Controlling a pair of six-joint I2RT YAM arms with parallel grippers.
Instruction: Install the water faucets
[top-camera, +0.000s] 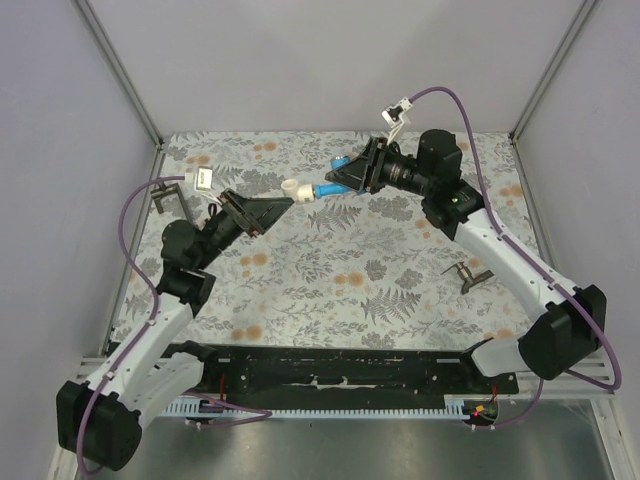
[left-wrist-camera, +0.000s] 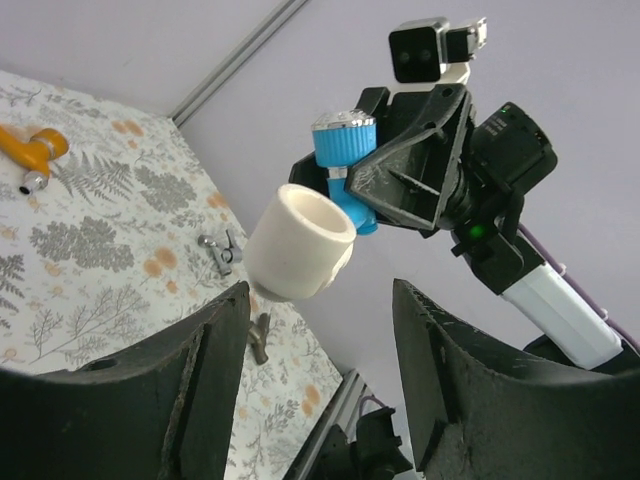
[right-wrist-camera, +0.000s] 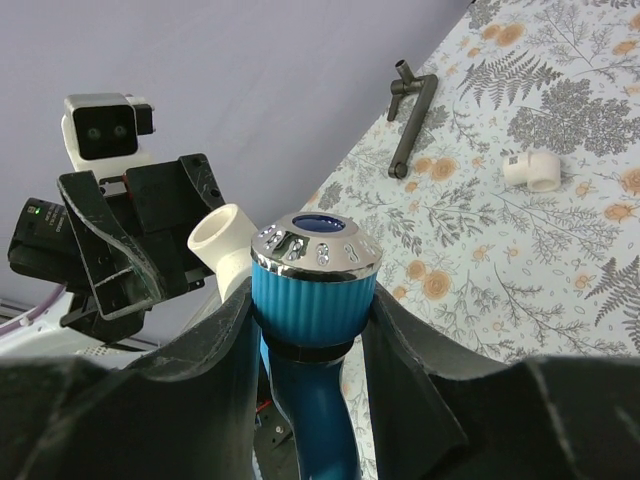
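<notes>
My right gripper (right-wrist-camera: 312, 300) is shut on the ribbed knob of the bright blue water faucet (right-wrist-camera: 315, 275), held up above the table at the back. On the faucet's far end sits a white stubby fitting (left-wrist-camera: 300, 242). My left gripper (left-wrist-camera: 320, 290) stands open just short of that fitting; the fitting is beyond the fingertips, not between them. In the top view the blue faucet (top-camera: 335, 186) and the white fitting (top-camera: 294, 190) bridge the two grippers. An orange water faucet (left-wrist-camera: 35, 150) lies on the floral table, seen in the left wrist view.
A dark metal water faucet lies at the left edge of the table and another (top-camera: 470, 273) at the right. A loose white fitting (right-wrist-camera: 532, 170) rests on the cloth beside a water faucet. A small white piece (top-camera: 201, 180) sits back left.
</notes>
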